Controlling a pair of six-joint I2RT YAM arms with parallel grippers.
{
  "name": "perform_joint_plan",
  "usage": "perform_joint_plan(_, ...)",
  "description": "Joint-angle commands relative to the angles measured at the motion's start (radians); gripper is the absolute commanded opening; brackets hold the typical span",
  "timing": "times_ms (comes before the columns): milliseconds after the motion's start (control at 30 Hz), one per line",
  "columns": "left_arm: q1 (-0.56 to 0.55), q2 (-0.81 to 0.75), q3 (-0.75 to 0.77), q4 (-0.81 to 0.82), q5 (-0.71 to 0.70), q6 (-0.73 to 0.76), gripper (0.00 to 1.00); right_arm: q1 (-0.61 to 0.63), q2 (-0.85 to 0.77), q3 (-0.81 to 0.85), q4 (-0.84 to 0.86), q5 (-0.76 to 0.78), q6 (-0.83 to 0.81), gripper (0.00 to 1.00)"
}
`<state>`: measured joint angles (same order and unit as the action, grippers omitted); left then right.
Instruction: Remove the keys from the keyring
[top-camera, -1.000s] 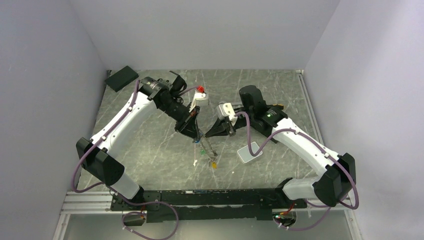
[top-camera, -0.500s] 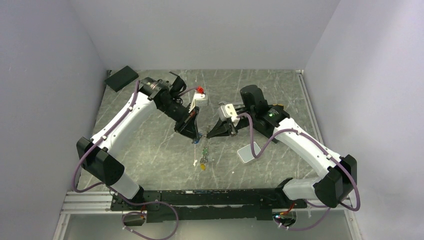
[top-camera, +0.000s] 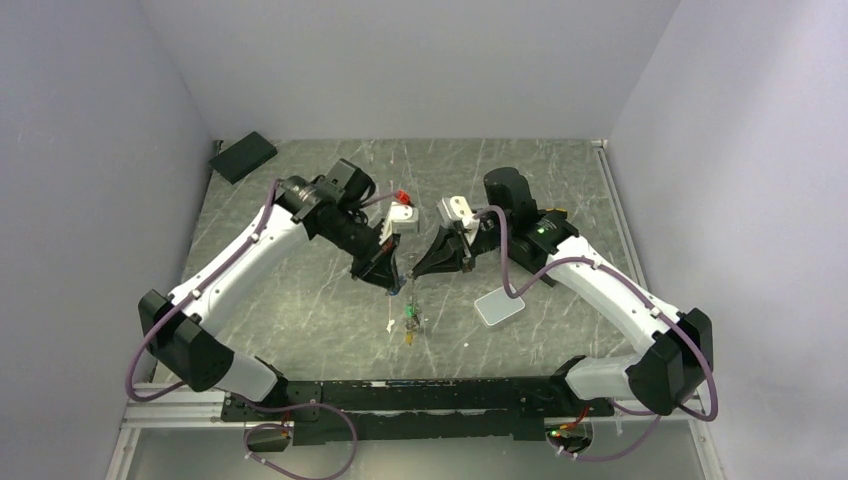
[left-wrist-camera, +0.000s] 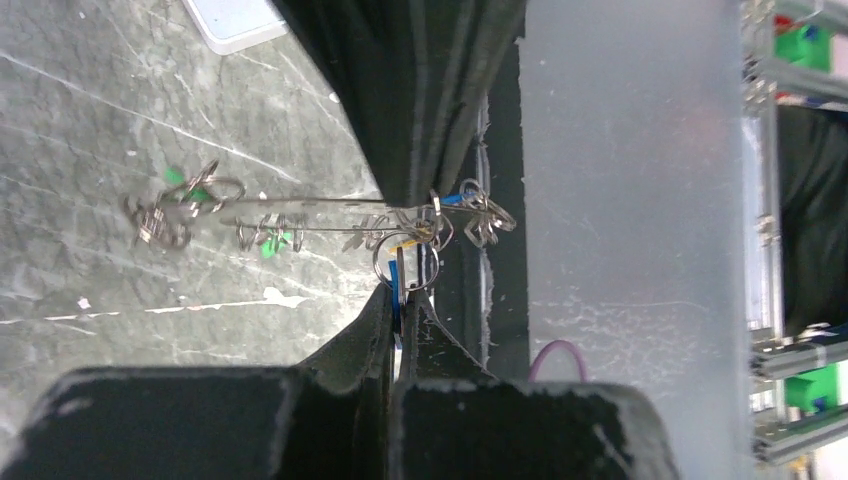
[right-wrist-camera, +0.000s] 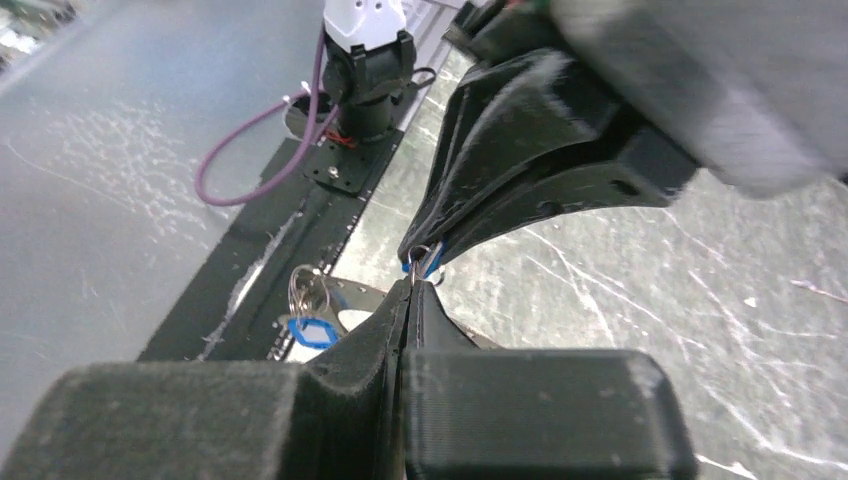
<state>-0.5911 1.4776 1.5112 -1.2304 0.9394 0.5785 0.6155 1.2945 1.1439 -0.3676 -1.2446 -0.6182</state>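
left fingers (top-camera: 396, 282): pressed on blue-tagged key (left-wrist-camera: 398, 285) | right fingers (top-camera: 416, 272): pinching keyring (left-wrist-camera: 300, 203), tip to tip with left | keys (top-camera: 408, 322): dangling under keyring, over desk (top-camera: 300, 300), left of grey pad (top-camera: 498, 306)

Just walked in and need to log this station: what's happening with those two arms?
Both arms are working on the keyring, lifted over the table. The left gripper and right gripper meet tip to tip, each pinched shut on its top end. The keys, some with green tags, hang strung along the wire below them. A grey pad lies on the table by the right arm.
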Motion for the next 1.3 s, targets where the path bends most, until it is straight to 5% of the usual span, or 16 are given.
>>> perform_joint_plan(0,-0.076,-0.087,-0.063,0.129,-0.131,-0.039,0.0,-0.014,0.004,-0.031,0.208,-0.101,0.197,0.0)
perform_joint_plan(233,-0.085,-0.219,-0.169,0.305,-0.185,-0.112,0.04,-0.029,0.017,-0.074,0.428,-0.089,0.392,0.0)
perform_joint_plan(433,-0.006,-0.288,-0.188,0.385,-0.17,-0.168,0.48,-0.059,0.025,-0.204,0.864,-0.072,0.751,0.0)
perform_joint_plan(567,0.07,-0.275,-0.125,0.345,-0.14,-0.161,0.54,-0.079,0.047,-0.296,1.28,-0.04,1.041,0.0)
perform_joint_plan(733,0.149,-0.238,-0.008,0.28,-0.116,-0.175,0.65,-0.081,0.077,-0.31,1.357,0.021,1.102,0.0)
perform_joint_plan(1033,0.286,-0.066,0.093,0.209,0.097,-0.175,0.56,-0.111,0.176,-0.327,1.511,0.1,1.282,0.0)
perform_joint_plan(1267,0.29,-0.121,-0.144,0.612,0.294,-0.308,0.47,-0.123,0.241,-0.331,1.672,0.113,1.398,0.0)
